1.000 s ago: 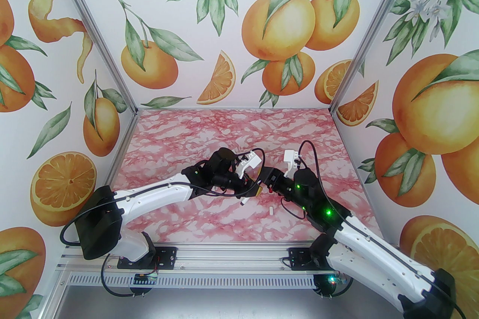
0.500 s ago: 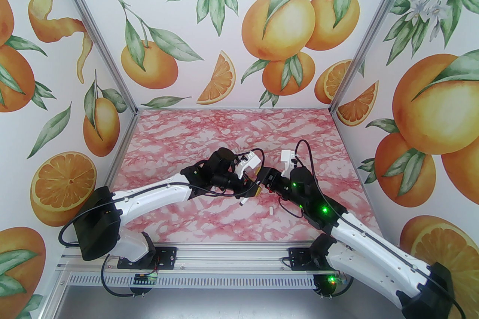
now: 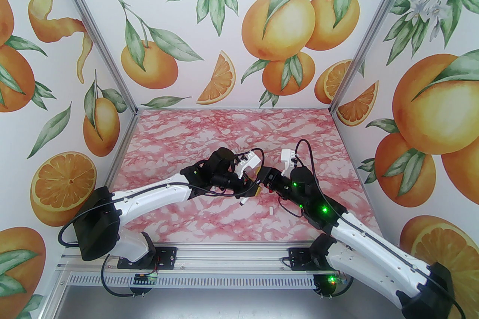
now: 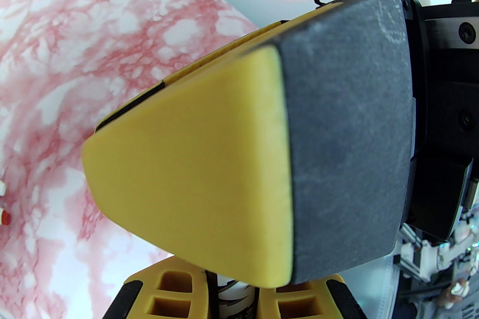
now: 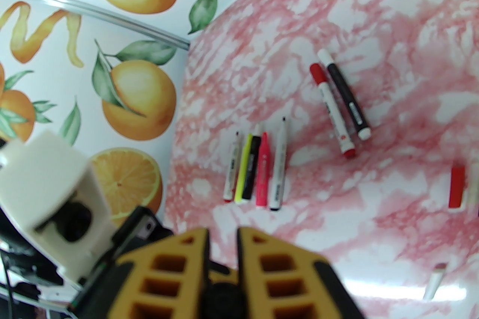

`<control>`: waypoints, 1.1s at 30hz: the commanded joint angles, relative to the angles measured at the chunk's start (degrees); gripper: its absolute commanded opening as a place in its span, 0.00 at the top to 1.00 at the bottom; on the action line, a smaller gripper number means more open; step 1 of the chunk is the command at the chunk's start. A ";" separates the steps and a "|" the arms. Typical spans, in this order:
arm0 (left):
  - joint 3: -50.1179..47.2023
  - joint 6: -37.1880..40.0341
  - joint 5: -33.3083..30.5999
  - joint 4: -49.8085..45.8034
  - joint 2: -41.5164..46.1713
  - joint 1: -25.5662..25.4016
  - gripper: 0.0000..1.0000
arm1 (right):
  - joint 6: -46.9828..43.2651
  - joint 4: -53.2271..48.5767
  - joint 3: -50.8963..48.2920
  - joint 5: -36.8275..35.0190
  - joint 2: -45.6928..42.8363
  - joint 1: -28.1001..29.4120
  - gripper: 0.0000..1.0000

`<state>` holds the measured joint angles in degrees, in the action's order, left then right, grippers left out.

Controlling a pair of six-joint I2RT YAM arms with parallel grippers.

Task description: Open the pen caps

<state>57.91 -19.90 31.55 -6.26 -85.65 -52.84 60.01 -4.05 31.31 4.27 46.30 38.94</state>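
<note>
Mid-frame overhead, the left gripper [image 4: 232, 293] is pinching a white pen [image 3: 244, 201] while the right gripper [image 5: 223, 235] is pressing together on its dark end [image 5: 222, 291]; a red cap [image 5: 456, 186] is lying at the right edge of the right wrist view.

Both arms are stretched forward and inward, with elbows kept low and wrists angled toward each other. The left pincer [image 3: 255, 192] is closed. The right pincer [image 3: 263, 175] is closed too and held close to it.
</note>
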 commanded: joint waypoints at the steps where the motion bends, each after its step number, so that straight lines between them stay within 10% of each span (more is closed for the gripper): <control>1: 1.64 3.07 -5.37 -5.25 1.75 -1.19 0.97 | -0.42 -2.83 3.29 -3.65 -0.57 -0.16 0.89; 15: 3.79 7.95 -22.58 -13.03 0.73 -8.19 1.00 | -1.13 -15.72 10.53 -16.41 1.35 -1.35 0.92; 33: 0.77 4.73 4.39 -6.76 3.59 -2.47 1.00 | -7.24 0.51 5.69 0.17 -0.66 -7.43 0.91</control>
<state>61.10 -15.22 24.36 -7.97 -84.64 -55.31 55.42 -10.76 37.56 7.46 46.74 34.70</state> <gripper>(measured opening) 0.171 0.167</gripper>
